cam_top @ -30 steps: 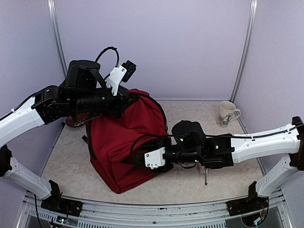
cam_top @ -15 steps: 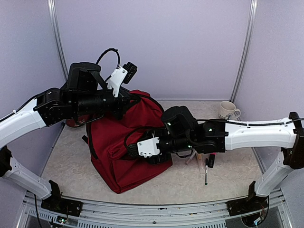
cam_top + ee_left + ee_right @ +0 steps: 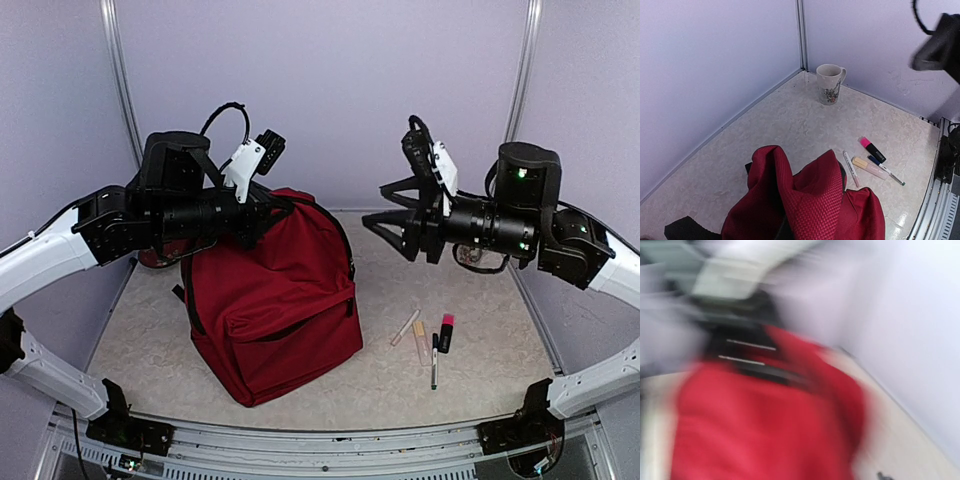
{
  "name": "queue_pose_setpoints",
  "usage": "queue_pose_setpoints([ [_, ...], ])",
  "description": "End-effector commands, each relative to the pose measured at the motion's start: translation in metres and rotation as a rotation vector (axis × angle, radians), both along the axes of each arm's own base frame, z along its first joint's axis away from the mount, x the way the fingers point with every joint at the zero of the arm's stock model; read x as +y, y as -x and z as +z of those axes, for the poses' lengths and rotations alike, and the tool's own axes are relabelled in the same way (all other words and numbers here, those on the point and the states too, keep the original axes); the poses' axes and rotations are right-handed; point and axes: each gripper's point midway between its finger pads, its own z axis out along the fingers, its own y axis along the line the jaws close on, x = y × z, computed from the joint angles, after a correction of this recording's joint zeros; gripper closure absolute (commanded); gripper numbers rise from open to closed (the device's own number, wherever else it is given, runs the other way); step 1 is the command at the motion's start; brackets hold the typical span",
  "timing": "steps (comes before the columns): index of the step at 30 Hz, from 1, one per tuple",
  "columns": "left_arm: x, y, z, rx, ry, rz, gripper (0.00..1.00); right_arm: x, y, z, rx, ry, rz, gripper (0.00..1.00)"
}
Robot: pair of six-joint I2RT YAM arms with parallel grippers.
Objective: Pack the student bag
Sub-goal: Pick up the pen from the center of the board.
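The student bag [image 3: 275, 300], a large dark-red backpack, stands left of the table's middle. My left gripper [image 3: 268, 210] is shut on the fabric at its top edge and holds it up. In the left wrist view the bunched red cloth of the bag [image 3: 815, 200] fills the bottom and hides my fingers. My right gripper [image 3: 373, 205] hangs in the air to the right of the bag's top, open and empty, pointing at the bag. The right wrist view is heavily blurred and shows the red bag [image 3: 765, 425].
On the table right of the bag lie a pink highlighter [image 3: 446, 332], a white pen [image 3: 405, 328], a beige stick [image 3: 420, 341] and a thin marker [image 3: 433, 362]. A patterned mug [image 3: 830, 84] stands in the far right corner. Walls close in on three sides.
My right arm has pulled away from the bag's front and swung up and to the right, uncovering the pens. The left gripper and the bag's top have stayed put.
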Motion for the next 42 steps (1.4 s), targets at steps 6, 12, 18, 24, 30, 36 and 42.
queue_pose_setpoints([
  [6,0.005,0.006,0.025,-0.035,0.099,-0.019,1.00,-0.200,-0.134,-0.226,0.706,0.204,-1.053,0.29],
  [12,0.004,0.009,0.023,-0.027,0.097,-0.033,1.00,-0.245,-0.131,-0.326,0.958,0.253,-1.191,0.37],
  [18,0.002,0.010,0.019,-0.022,0.095,-0.046,1.00,-0.233,-0.124,-0.371,1.091,0.293,-1.139,0.46],
  [24,0.001,0.011,0.017,-0.016,0.090,-0.056,1.00,-0.225,-0.122,-0.387,1.140,0.338,-1.136,0.53],
  [30,0.001,0.011,0.016,-0.018,0.086,-0.058,1.00,-0.227,-0.112,-0.406,1.146,0.411,-1.161,0.60],
  [36,0.003,0.010,0.017,-0.019,0.087,-0.054,1.00,-0.230,-0.117,-0.400,1.103,0.414,-1.192,0.83],
  [42,0.002,0.009,0.015,-0.019,0.083,-0.052,1.00,-0.233,-0.130,-0.359,0.992,0.373,-1.203,0.92],
])
